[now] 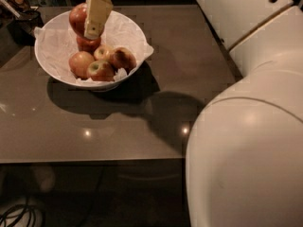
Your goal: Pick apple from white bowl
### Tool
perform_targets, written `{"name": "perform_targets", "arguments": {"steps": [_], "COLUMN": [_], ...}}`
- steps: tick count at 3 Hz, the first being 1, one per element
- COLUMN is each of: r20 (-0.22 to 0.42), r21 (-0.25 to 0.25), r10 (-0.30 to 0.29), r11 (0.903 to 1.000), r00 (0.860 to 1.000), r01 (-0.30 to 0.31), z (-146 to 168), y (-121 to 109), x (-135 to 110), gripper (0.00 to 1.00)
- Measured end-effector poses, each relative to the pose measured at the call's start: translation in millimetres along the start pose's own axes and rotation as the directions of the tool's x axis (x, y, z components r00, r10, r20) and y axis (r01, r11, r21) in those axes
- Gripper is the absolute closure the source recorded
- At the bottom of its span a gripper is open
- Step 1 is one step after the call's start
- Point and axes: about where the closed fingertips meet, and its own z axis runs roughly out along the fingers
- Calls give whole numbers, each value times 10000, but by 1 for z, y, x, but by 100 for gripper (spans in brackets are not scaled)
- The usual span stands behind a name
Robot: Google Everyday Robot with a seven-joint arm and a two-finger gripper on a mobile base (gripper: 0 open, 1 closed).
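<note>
The white bowl [57, 70], lined with crumpled white paper, stands at the table's far left and holds several apples. My gripper [86, 26] hangs over the bowl's far side and is shut on a deep red apple [77, 18], holding it above the others. One pale finger [98, 12] covers the apple's right side; the other finger is hidden behind it. No sticker shows on the apple. Another red apple [87, 44] lies right below it, with paler orange-yellow apples [101, 70] at the front of the bowl.
The bowl rests on a glossy brown table [142, 126]. My bulky white arm [246, 126] fills the right side of the view. Dark clutter [19, 6] sits at the far left corner. Cables [19, 214] lie on the floor below the table's front edge.
</note>
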Motion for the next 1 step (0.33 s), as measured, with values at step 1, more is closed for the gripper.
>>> {"name": "perform_targets", "arguments": {"steps": [1], "r20": [16], "r21": [27], "r10": [-15], "r11": [10000], "r00": [10000], "r01": [15], "z": [-1], "y": [0], "x": [-1], "gripper": [100]}}
